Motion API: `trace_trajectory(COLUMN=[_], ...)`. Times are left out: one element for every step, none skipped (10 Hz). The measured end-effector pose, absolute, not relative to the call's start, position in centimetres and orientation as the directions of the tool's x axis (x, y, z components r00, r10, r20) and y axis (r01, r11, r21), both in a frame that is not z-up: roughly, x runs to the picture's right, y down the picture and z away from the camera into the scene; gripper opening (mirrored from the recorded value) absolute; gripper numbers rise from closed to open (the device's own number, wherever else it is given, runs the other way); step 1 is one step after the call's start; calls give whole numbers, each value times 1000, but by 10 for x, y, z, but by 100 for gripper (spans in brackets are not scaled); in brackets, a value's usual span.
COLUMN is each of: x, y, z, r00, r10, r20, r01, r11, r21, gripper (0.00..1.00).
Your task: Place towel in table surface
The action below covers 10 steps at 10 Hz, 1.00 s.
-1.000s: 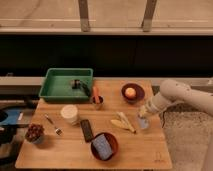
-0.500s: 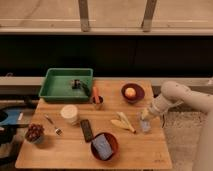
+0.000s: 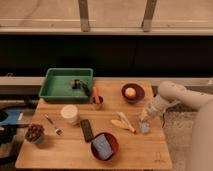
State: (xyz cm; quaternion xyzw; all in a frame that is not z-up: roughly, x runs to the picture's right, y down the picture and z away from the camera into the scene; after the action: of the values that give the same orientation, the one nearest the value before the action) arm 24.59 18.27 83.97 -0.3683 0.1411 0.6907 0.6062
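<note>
While the white arm reaches in from the right, a crowded wooden desk fills the frame below a dark window wall.

Claw: the claw [image 3: 144, 120] is low over the right side of the desk [image 3: 70, 152], at the end of the white arm [image 3: 172, 97]; whether it is open or closed cannot be told.
Towel: the towel [image 3: 144, 126], a small pale bluish-grey bundle, sits right under the claw on the desk's right side, near the right edge; whether the claw grips it cannot be told.
Banana: a banana [image 3: 123, 123] lies just left of the towel.
Dark red bowl, back right: the bowl with an orange [image 3: 132, 92] stands behind the towel, well apart from it.
Dark red bowl, front: the bowl with a blue item [image 3: 105, 145] stands near the front edge, left of the towel.
Green tray: the green tray [image 3: 50, 90] sits at the back left corner, with a small dark object inside.
Cup: the cup [image 3: 97, 101] holding something orange stands just in front of the tray's right corner.
White container: the white container [image 3: 70, 114] stands left of centre.
Black bar: the black bar [image 3: 87, 129], flat and dark, lies beside the white container.
Far left: a bowl of dark red fruit [image 3: 34, 132] stands at the left edge, with a piece of cutlery [image 3: 53, 125] beside it.
</note>
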Motion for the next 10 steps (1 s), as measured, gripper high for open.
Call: trace_trajectory(x=[246, 246, 246, 246, 247, 247, 247, 247, 246, 247], y=[183, 184, 184, 182, 179, 169, 159, 148, 136, 130], z=[840, 841, 841, 839, 835, 826, 814, 800, 785, 775], r00=[7, 8, 9, 9, 8, 5, 6, 7, 8, 6], r10=[730, 727, 726, 729, 735, 754, 775, 797, 821, 833], r20=[-683, -686, -688, -685, -678, -657, -632, -603, -571, -553], r01=[-942, -942, -943, -943, -943, -944, -944, -944, -942, -941], r11=[-225, -224, -223, -221, -219, -214, -204, -194, -186, -183], r21=[-250, -248, -247, -247, -249, -253, -260, -268, -280, -286], gripper=[64, 64, 64, 64, 64, 64, 64, 64, 64, 64])
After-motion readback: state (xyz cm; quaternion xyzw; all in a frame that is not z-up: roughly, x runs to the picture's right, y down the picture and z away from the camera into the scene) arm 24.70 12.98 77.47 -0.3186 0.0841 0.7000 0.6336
